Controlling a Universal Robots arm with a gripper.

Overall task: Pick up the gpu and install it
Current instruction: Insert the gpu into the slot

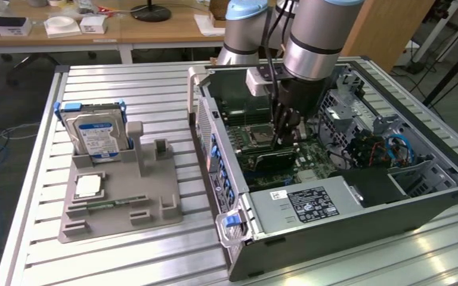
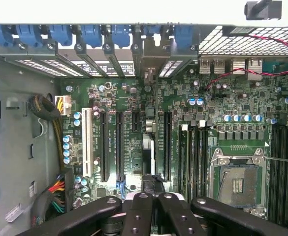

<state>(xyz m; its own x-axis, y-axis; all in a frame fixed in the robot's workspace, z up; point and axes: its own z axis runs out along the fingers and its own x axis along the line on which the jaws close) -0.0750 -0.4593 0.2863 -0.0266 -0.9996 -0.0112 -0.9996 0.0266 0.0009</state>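
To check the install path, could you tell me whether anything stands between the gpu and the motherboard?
Nothing visible does. The gpu stands on edge inside the case, right at the motherboard, directly under the shut gripper. Whether it is seated, I cannot tell.

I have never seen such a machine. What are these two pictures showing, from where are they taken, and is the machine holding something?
The machine is a robot arm with a gripper at its end. The exterior view comes from a camera beside the table. It shows an open computer case lying on its side, with the arm reaching down into it. On the exterior view's left stands a grey holder carrying a hard drive. The wrist view comes from a camera on the arm, looking down past the black fingers at the green motherboard. The gripper is shut on the gpu, a dark card standing over the motherboard's slots.
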